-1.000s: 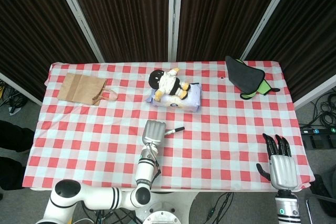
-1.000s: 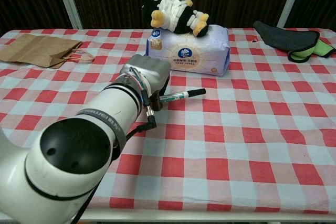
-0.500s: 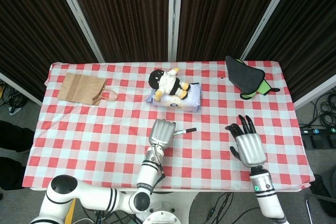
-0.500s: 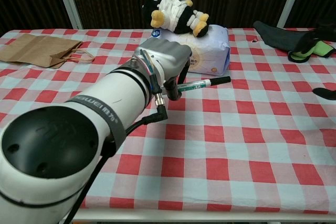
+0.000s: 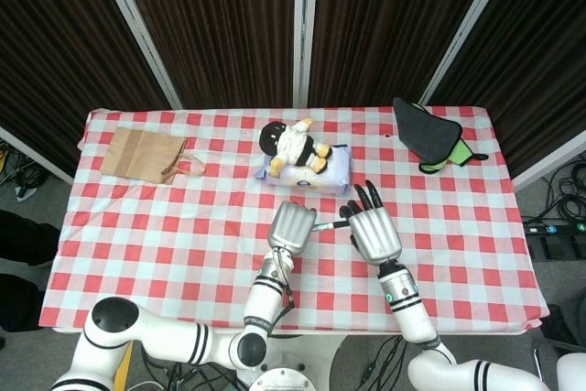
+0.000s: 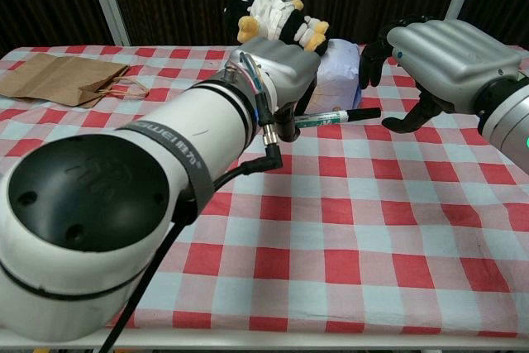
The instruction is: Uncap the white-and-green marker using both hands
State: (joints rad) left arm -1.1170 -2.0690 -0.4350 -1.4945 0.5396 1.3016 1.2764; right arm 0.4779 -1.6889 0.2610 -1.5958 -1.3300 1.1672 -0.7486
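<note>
The worktop (image 5: pixel 137 217) carries a tissue pack (image 6: pixel 343 72), the landmark here. In front of it, the left hand (image 6: pixel 277 72) holds the marker (image 6: pixel 335 117) by its barrel, lifted level. The right hand (image 6: pixel 442 55) hangs beside the black cap (image 6: pixel 366 112), fingers spread, empty. The marker looks light, stiff and smooth, likely slippery; pinch the cap firmly and pull straight along the barrel.

My hands (image 6: pixel 277 68) look brushed metal; desk cloth (image 5: pixel 165 226) matt woven check; bag (image 5: pixel 137 155) plain brown paper.
</note>
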